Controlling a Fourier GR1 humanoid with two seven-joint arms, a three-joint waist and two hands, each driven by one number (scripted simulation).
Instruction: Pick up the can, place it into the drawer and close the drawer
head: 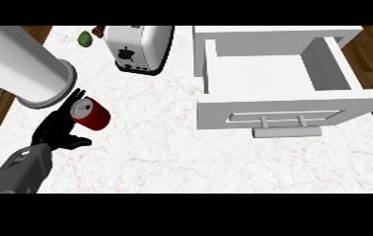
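Nearest the camera, one grey forearm enters at lower left; by the rig's sides its black left hand point(59, 130) has fingers spread beside the red cylindrical metal can point(92, 113), not yet clamped, judged a pre-grasp. Open white drawer point(279, 112) waits well apart to the right, ready to receive it.

Left hand point(59, 129) open, touching red can point(93, 113) — drawer point(271, 77) open.

The toaster point(140, 47) and the large grey cylinder point(33, 72) are cut off by the top edge
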